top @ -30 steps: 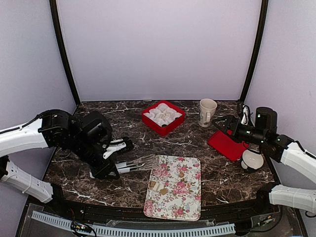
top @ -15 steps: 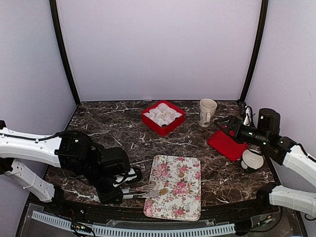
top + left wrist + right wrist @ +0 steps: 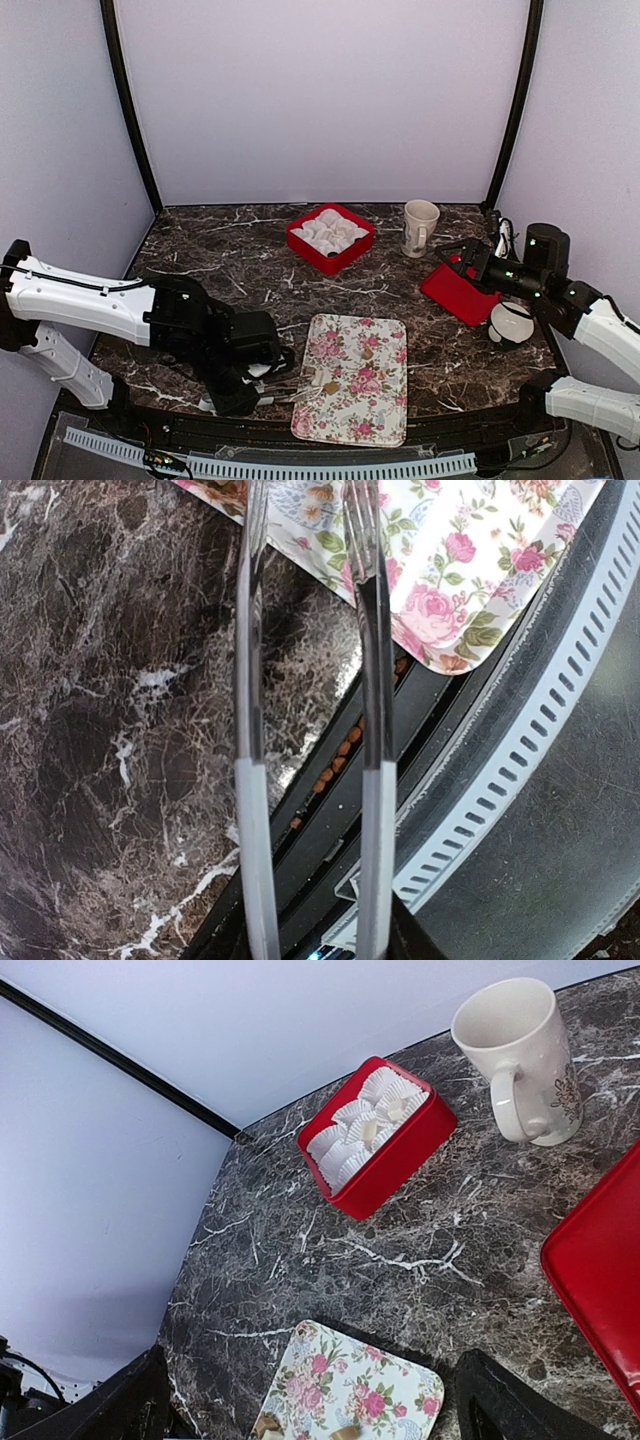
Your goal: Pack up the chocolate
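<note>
My left gripper (image 3: pixel 252 384) is shut on metal tongs (image 3: pixel 292 386), low at the near left of the table. The tong tips reach the left edge of a floral tray (image 3: pixel 380 410). In the left wrist view the tongs (image 3: pixel 250 680) are spread apart, with the tips over the tray's corner (image 3: pixel 450 590). Tan chocolate pieces (image 3: pixel 331 387) lie on the tray, one by the tong tips, and one farther back (image 3: pixel 367 353). Two show in the right wrist view (image 3: pixel 265 1425). A red box (image 3: pixel 331 238) holds white paper cups. My right gripper (image 3: pixel 466 262) is open and empty, held above the table.
A cream mug (image 3: pixel 420 227) stands at the back right. A flat red lid (image 3: pixel 458 292) lies under my right gripper. A white round object (image 3: pixel 511 323) sits near the right edge. The table's near edge with its slotted rail (image 3: pixel 540 710) lies just past the tongs.
My left arm has swung toward the near edge. The tongs moved from beside the tray's far left corner to its near left edge. The right arm has hardly moved.
</note>
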You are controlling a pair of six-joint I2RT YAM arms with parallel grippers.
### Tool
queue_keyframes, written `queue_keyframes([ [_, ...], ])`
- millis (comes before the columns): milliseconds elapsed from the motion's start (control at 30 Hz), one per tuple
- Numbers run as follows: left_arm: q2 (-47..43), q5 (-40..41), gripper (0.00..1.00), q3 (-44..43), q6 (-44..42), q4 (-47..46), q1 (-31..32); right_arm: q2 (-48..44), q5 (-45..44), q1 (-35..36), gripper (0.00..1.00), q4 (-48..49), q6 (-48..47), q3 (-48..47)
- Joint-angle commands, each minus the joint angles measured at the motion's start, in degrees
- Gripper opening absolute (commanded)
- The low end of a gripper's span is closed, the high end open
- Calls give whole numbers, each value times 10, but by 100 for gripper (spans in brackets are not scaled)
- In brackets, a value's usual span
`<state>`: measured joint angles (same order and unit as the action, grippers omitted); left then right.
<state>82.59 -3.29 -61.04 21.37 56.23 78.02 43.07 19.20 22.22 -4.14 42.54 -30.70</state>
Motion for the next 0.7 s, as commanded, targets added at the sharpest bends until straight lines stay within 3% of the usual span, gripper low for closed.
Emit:
queue_keyframes([
  [0, 15, 12, 34, -23, -13, 4, 3, -8, -10, -2, 100, 2, 3, 2],
  [433, 54, 30, 36, -45, -13, 11, -2, -15, -16, -2, 100, -5, 2, 4],
  [667, 47, 32, 35, -58, -10, 9, -36, -12, -17, -2, 100, 2, 3, 3],
])
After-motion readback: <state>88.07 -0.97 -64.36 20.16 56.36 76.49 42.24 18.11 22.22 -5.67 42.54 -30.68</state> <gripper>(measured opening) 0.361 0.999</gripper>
